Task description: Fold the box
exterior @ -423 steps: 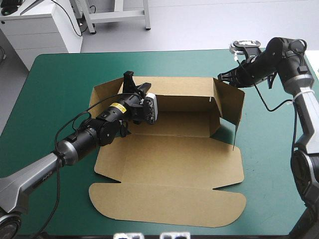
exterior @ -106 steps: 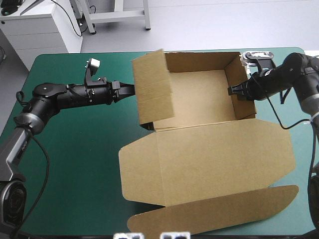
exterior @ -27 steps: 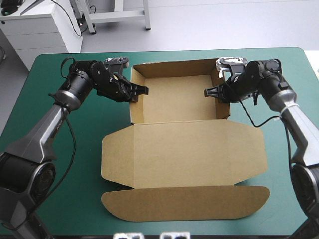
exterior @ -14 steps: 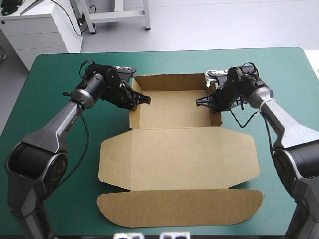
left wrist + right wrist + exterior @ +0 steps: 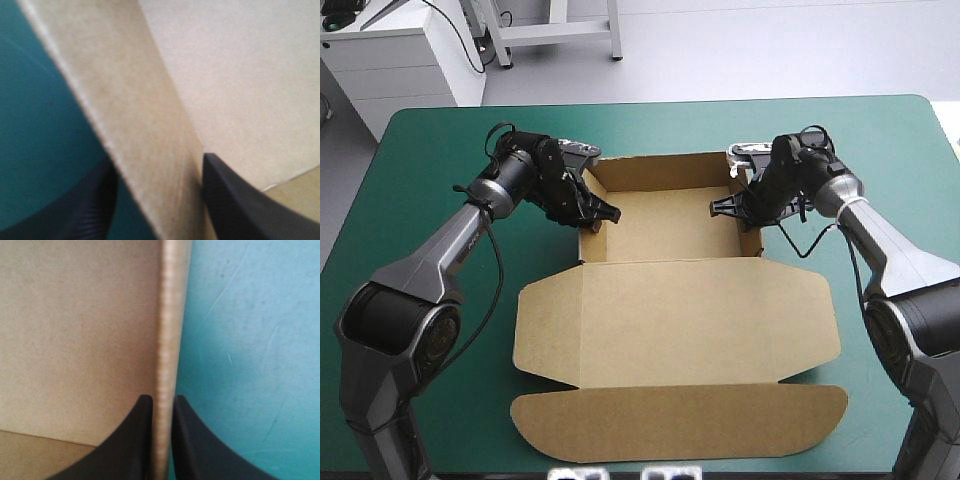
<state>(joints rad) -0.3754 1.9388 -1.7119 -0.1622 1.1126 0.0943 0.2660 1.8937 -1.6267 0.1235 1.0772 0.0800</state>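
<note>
Now the brown box point(image 5: 665, 222) sits on the teal-green surface point(image 5: 430, 170) as an open tray, lid flat. Its right side wall is pinched by the right end effector, and the left end effector point(image 5: 601, 215) is open around the left one; uneven pulling could buckle or untuck them.

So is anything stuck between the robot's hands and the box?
No, nothing visible is in the way. The left hand is open around the left wall of the box, and the right hand pinches its right wall, touching the board directly.
</note>
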